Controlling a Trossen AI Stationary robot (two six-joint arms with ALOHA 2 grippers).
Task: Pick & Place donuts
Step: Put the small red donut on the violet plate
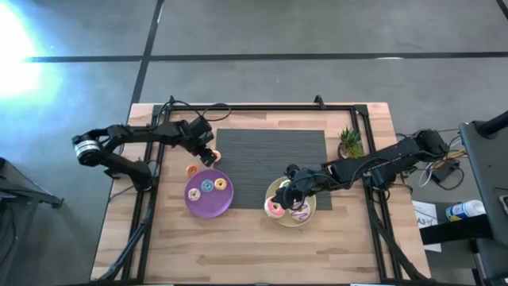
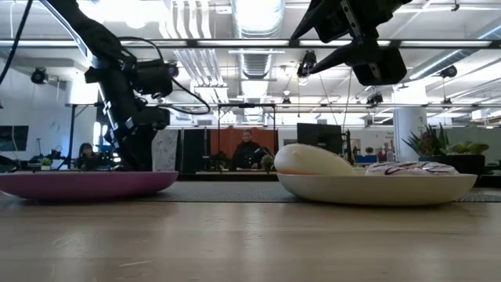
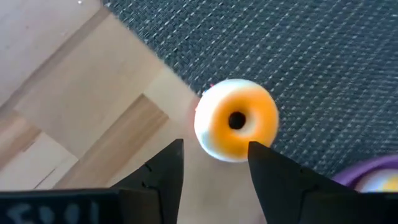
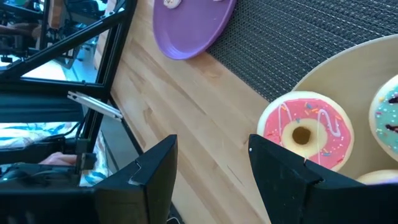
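A wooden desk [image 1: 238,246] seen from above, with a dark woven mat [image 1: 270,159] at its centre. The left gripper [image 3: 214,165] hangs over the mat's left edge, toward the far corner, its jaws released and empty. Directly beyond its fingertips lies a small orange donut [image 3: 236,120], flat, hole up, half on the mat and half on bare wood. The ring sits right of the middle of the gap between the jaws, so the jaws should shift right to straddle it; being round, it has no long axis to match. The left arm is clearly the nearer one to it.

Just near of that, a purple plate [image 1: 198,205] holds three tiny donuts, and another orange ring [image 1: 191,169] sits on the desk beside the plate.

The right gripper [image 4: 211,168] hovers with jaws spread and empty over the left rim of a pale-yellow plate [image 1: 311,213], beside a pink iced donut [image 4: 306,130]. A green-white iced donut [image 4: 387,121] also lies on that plate.
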